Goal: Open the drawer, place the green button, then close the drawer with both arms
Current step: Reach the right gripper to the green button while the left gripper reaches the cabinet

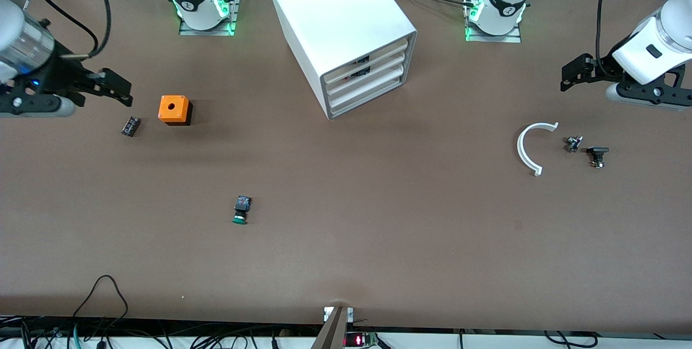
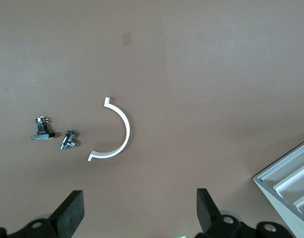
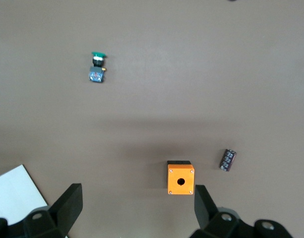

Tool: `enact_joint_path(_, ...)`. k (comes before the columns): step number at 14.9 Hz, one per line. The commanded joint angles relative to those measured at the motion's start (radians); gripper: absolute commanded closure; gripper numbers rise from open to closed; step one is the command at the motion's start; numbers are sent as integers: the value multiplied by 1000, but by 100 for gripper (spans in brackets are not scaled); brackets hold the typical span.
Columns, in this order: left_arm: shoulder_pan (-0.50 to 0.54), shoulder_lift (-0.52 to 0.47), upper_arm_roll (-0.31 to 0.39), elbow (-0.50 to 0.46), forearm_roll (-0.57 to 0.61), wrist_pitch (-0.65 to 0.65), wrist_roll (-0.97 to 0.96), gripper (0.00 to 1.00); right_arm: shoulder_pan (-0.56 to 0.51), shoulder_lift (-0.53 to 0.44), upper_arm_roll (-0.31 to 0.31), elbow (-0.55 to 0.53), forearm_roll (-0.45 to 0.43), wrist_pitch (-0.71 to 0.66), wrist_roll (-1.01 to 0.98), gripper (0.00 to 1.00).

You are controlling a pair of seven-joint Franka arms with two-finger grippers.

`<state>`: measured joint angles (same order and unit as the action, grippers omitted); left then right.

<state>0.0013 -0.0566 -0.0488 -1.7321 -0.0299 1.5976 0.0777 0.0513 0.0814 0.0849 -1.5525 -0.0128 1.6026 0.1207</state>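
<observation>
On the right arm's side of the desk, well back from the front-camera edge, the button (image 1: 241, 210) lies on its side, green cap toward that edge, well apart from my cabinet (image 1: 341, 30), whose four drawers, including the drawer (image 1: 366, 85), sit shut. My right gripper (image 1: 116, 87) hovers with fingers apart at the right arm's end, above a black chip (image 1: 130, 126) beside an orange cube (image 1: 174, 109). My left gripper (image 1: 576, 71) hangs spread wide at the left arm's end, over a white curved clip (image 1: 531, 146) and two small metal parts (image 1: 573, 143).
</observation>
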Motion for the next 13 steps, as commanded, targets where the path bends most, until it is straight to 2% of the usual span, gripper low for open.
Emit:
enact_joint_path(1,-9,3,3,22,24,-24,-10,0,30,33,9,-9,7,34,13,0)
enact_joint_path(4,-10,7,1,22,5,-37,-15,0,59,101,9,-9,8,106,57,0)
enact_joint_path(6,-4,9,4,20,-66,-105,-12,0,64,152,10,-9,11,166,60,0)
enact_joint_path(8,-15,49,0,22,-81,-163,-7,0,73,196,9,-9,19,229,60,0)
enact_joint_path(13,-21,132,-63,20,-203,-179,0,0,128,340,10,-12,20,419,125,0)
